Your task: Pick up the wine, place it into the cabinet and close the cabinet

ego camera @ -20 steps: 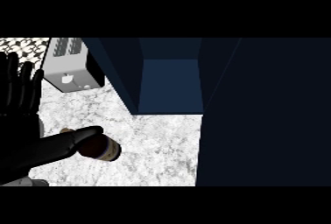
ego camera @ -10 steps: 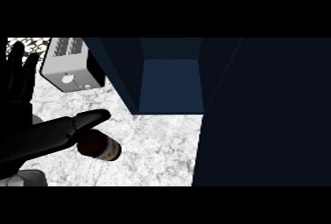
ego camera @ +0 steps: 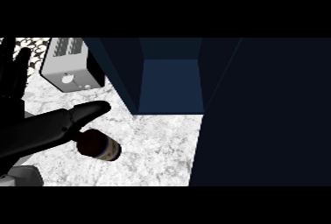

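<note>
A dark blue cabinet (ego camera: 171, 83) fills the upper middle of the head view, its inside open toward the camera, with lighter blue on its floor and darker walls on each side. A broad, near-black panel (ego camera: 265, 113) takes up the whole right side of the view and runs down past the cabinet's opening; it may be the cabinet's open door, though that is hard to tell. To the left of the cabinet, a silver toaster (ego camera: 68, 65) stands on the mottled white surface (ego camera: 161, 144), just beside the cabinet's left wall.

The wine (ego camera: 100, 145), a dark bottle seen nearly end-on, sits low and left on the surface, well apart from the cabinet's opening and below the toaster. Bare surface lies between the bottle and the opening.

A black hand (ego camera: 65, 120) reaches in from the left edge, its thumb stretched out straight, pointing up and right toward the cabinet. It lies over the bottle's upper left side and hides part of it; the fingers do not wrap round the bottle. Whether they touch it cannot be seen.

The same hand's fingers show at the far left edge, upright, spread and straight, resting beside the toaster.
</note>
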Robot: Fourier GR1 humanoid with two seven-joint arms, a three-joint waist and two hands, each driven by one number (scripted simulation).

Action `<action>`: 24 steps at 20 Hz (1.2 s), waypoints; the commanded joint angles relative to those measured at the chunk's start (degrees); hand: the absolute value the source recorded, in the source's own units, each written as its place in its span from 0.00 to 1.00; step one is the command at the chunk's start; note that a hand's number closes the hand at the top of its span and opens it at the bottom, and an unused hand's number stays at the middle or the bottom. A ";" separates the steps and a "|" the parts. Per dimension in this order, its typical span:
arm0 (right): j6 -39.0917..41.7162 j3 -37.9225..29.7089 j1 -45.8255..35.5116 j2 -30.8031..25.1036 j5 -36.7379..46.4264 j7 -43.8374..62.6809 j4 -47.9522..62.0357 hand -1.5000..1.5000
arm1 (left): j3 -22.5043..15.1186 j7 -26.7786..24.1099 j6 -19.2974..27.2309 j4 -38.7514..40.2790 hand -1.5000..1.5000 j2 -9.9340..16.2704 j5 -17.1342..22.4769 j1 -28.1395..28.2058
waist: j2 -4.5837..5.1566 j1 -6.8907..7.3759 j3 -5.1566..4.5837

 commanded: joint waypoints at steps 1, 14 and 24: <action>-1.04 0.49 0.60 -1.89 4.39 5.07 -9.74 0.00 | -2.00 1.59 1.54 0.32 0.00 -1.37 -2.99 1.44 | 0.01 -0.10 0.00; -6.59 2.61 -3.24 -4.23 6.96 9.59 -11.42 0.00 | 4.44 -5.25 -0.36 3.15 0.00 0.38 5.06 6.64 | 0.08 -0.30 -0.08; -10.63 6.95 -3.71 -5.49 9.67 8.17 -8.91 0.00 | -1.52 -20.87 2.77 5.89 0.00 -1.41 9.85 23.57 | 0.02 -0.33 -0.08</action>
